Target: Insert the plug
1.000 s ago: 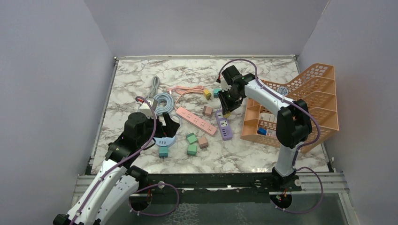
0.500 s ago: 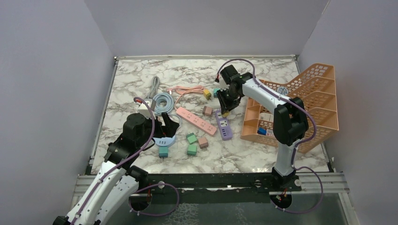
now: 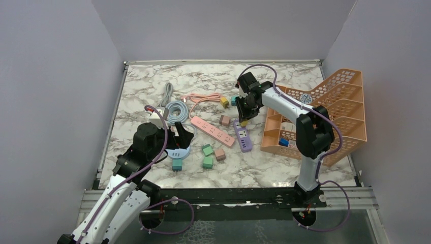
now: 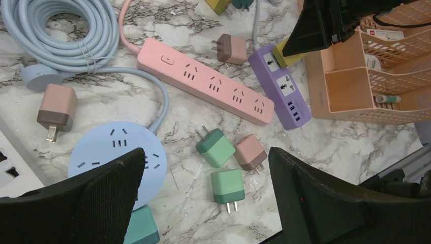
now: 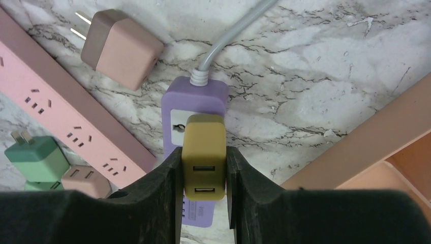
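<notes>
- One plug (image 5: 204, 168) is the task's thing: a small mustard-yellow cube with rounded edges. The face toward the wrist camera shows two USB slots, one above the other.
- The right claw (image 5: 204, 152) is pinched narrow on that plug, with a black finger pressed against each side.
- The plug sits directly over the purple power strip (image 5: 195, 101), at the socket nearest the strip's grey cord. Its prongs are hidden, so it is unclear whether they are in the socket.
- Four power strips lie on the marble bench (image 3: 152, 81): the short purple one, a long pink strip (image 4: 203, 81), a round blue strip (image 4: 119, 152), and a white strip (image 4: 12, 168) only partly in view.
- Three pink-brown cube plugs (image 4: 57, 109) lie loose. One is beside the coiled blue cable (image 4: 61, 35), one is between the pink and purple strips, and one is next to the green ones.
- Two green cube plugs (image 4: 216, 147) lie close together on the near side of the pink strip.
- Two teal plugs (image 3: 177, 164) show in the overhead view. One is at the round strip's near edge, and the other is farther back, beside a second yellow plug (image 3: 224, 102).
- One orange basket (image 3: 350, 101) stands at the bench's right edge, with small items in its lower compartments.
- The left claw (image 4: 206, 152) is spread wide and holds nothing. It hangs over the round blue strip, to the left of the green plugs.
</notes>
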